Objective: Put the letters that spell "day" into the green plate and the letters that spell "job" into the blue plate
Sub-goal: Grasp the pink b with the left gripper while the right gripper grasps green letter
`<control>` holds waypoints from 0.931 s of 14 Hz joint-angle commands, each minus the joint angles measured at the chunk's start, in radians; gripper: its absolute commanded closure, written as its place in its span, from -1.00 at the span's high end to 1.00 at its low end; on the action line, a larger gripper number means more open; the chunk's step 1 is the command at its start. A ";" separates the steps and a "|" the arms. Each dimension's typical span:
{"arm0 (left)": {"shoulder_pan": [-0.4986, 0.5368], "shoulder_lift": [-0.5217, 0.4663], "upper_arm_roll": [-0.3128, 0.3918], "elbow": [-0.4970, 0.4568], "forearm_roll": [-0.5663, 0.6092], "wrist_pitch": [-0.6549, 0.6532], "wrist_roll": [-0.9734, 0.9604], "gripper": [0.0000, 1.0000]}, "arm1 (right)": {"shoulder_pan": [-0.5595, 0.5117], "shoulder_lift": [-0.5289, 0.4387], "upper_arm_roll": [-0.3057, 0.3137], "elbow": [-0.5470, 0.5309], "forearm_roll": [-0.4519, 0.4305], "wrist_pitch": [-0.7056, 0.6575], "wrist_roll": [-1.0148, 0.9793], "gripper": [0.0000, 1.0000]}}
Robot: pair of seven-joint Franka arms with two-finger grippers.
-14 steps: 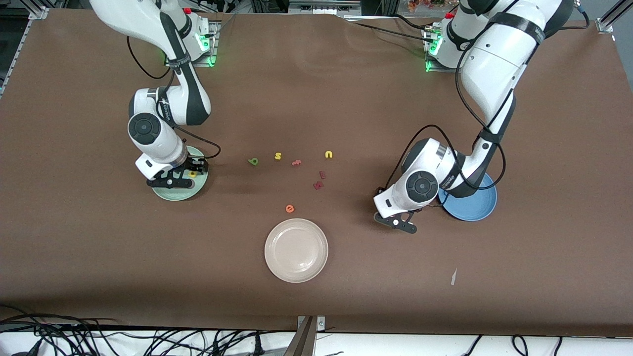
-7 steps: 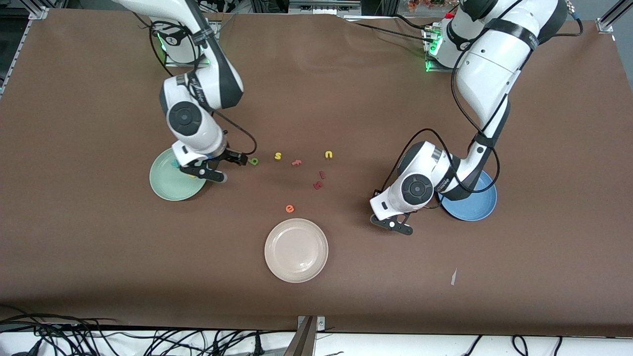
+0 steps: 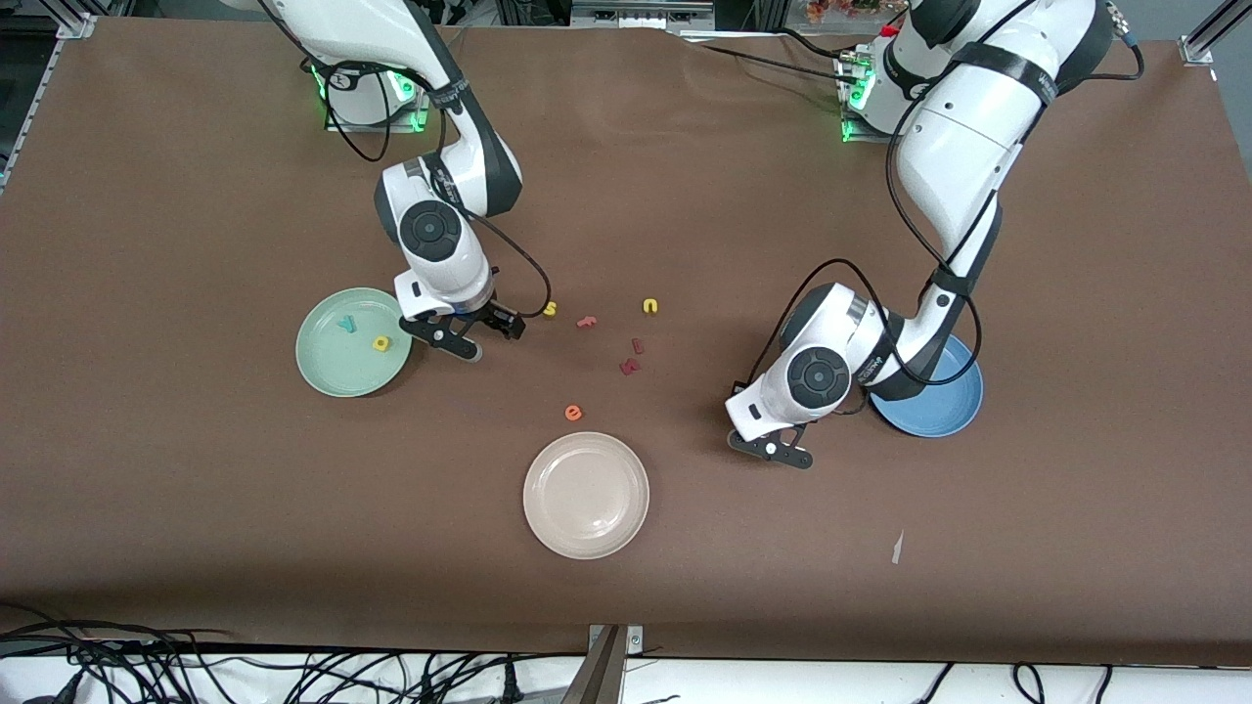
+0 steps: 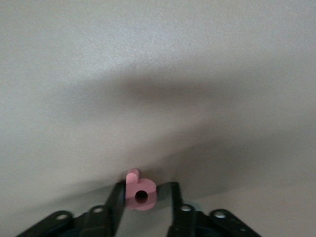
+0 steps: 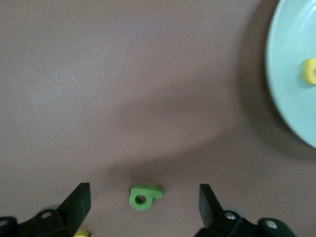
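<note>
From the front, your right gripper [image 3: 474,335] hangs low over the table just beside the green plate [image 3: 328,372], its fingers spread, placed there, it seems, to collect the last letter of "day". The teal "y" [image 3: 346,324] and yellow "d" [image 3: 380,343] already lie in that plate. Your left gripper [image 3: 771,449] sits down at the table beside the blue plate [image 3: 944,416], whose contents the arm hides. The yellow "s" [image 3: 550,309], yellow "u" [image 3: 650,306], orange "e" [image 3: 573,413], some red letters [image 3: 631,365] and the cream plate [image 3: 587,533] are spares you should leave.

In the left wrist view, the fingers [image 4: 116,197] are closing in on either side of the pink "b" [image 4: 138,192], about to clamp it for the blue plate.

In the right wrist view, the green "a" [image 5: 143,195] lies on the table between wide-apart fingers [image 5: 79,200], with nothing between it and the plate.
</note>
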 commanded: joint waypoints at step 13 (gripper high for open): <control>0.317 -0.301 -0.124 -0.256 0.013 -0.172 0.237 -0.99 | 0.006 0.029 0.039 -0.031 0.012 0.041 0.014 -0.78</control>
